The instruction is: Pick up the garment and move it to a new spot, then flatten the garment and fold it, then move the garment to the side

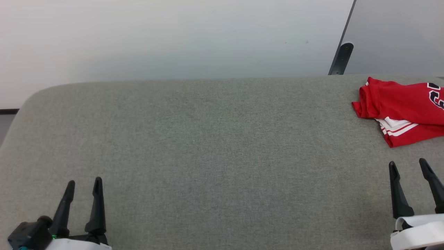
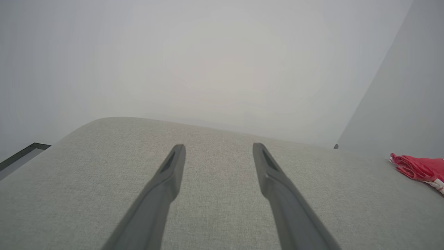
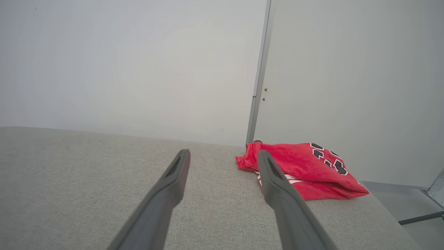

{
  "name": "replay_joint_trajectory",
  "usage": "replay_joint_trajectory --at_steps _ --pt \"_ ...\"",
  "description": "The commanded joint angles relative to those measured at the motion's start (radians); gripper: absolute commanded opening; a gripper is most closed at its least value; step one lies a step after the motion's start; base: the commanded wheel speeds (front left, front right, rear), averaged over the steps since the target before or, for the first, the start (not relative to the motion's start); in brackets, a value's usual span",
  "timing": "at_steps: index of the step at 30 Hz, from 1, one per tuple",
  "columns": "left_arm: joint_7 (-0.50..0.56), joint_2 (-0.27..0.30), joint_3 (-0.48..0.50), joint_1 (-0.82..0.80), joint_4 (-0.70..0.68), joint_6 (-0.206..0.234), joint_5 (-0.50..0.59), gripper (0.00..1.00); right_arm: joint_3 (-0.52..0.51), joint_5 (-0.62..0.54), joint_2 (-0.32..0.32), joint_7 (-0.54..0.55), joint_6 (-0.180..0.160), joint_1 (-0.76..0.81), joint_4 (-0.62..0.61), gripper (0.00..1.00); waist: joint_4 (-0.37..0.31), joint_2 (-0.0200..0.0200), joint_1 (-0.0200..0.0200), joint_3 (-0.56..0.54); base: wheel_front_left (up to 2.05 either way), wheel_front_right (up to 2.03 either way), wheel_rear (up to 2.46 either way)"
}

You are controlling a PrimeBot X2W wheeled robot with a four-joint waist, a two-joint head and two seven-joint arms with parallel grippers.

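1. Garment (image 1: 402, 107): you will find the garment lying in a loose, partly folded heap at the far right corner of the grey fabric surface (image 1: 222, 146), cut off by the right edge of the head view. The red body is uppermost. A white sleeve (image 1: 393, 125) with red stripes shows under the near fold, and part of a black numeral outlined in white faces up.
2. Contact: nothing touches the garment. It rests on the surface alone.
3. Right gripper (image 1: 407, 162): your right gripper sits near the garment on its near side, with a strip of bare fabric between the fingertips and the cloth. Its fingers are spread wide and hold nothing. In the right wrist view one finger overlaps the heap's near edge, but the head view shows them apart.
4. Left gripper (image 1: 84, 180): your left gripper sits at the lower left of the head view, well apart from the garment, with the breadth of the surface between them. Its fingers are likewise spread wide and empty. The left wrist view shows bare fabric between them and the garment at the far right edge.
5. Surroundings: note a pale wall (image 1: 173, 34) behind the surface, a grey panel (image 1: 399, 34) to its right, and a dark bracket (image 1: 341, 57) at the foot of the panel's edge, just behind the garment's corner.
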Motion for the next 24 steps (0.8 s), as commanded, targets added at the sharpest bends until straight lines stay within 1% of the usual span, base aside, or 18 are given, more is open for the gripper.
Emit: replay_joint_trajectory --at_steps 1,23,24 --pt "0.001 0.005 0.003 0.008 -0.003 -0.003 -0.005 1.0 -0.003 -0.002 0.007 -0.005 -0.001 0.019 -0.002 1.0 -0.002 0.0 0.0 -0.002 0.0 0.0 0.0" --pt "0.001 0.006 -0.007 0.02 0.002 -0.003 -0.017 1.0 0.01 0.0 -0.002 -0.005 -0.001 0.006 0.01 1.0 -0.001 0.0 0.0 -0.013 0.0 0.0 0.0" --pt "0.0 0.004 -0.01 0.009 0.003 0.0 -0.018 0.0 0.008 -0.001 0.004 0.0 0.0 0.012 0.012 0.0 -0.001 0.0 0.0 -0.013 0.0 0.0 0.0"
